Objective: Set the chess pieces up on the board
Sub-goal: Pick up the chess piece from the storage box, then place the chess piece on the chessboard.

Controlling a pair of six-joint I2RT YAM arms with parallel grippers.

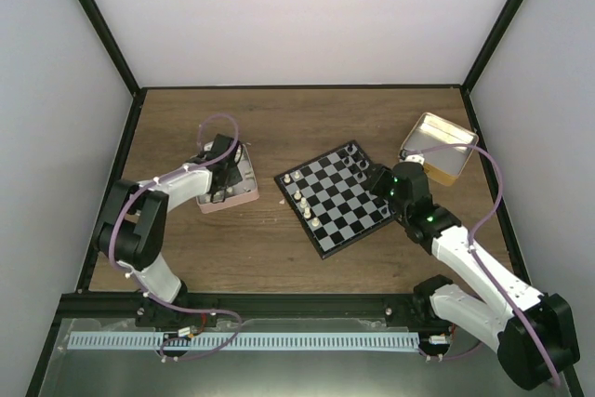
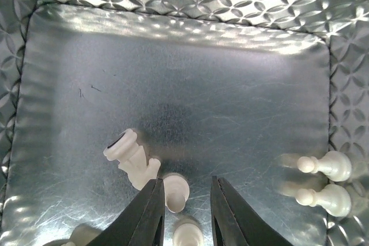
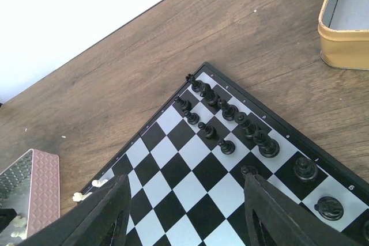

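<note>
- Pink-sided tin (image 1: 231, 204) sat at the left of the wooden counter (image 1: 251, 258), and the left arm reached down into it.
- Inside, on the smooth metal floor, cream pieces (image 2: 135, 162) lay on their sides. One showed its round base near the left fingers (image 2: 147, 217), and two pawns (image 2: 326, 168) lay side by side against the right wall.
- The left fingers stood narrowly apart with one cream piece (image 2: 187, 233) between them at the bottom of the wrist view. Another lay just beside the left-hand finger. I could not tell whether they gripped anything.
- The board (image 1: 349, 222) lay turned at an angle in mid-counter, right of the tin and apart from it.
- A few cream chessmen (image 1: 298, 194) stood upright along its left edge.
- Black pieces (image 3: 230, 113) stood in two rows along its far right edge.
- The right fingers (image 3: 106, 214) hovered above the board's right side, spread wide and holding nothing.
- A yellow tin (image 3: 346, 47) stood furthest right, near the board's far corner but not touching it.
</note>
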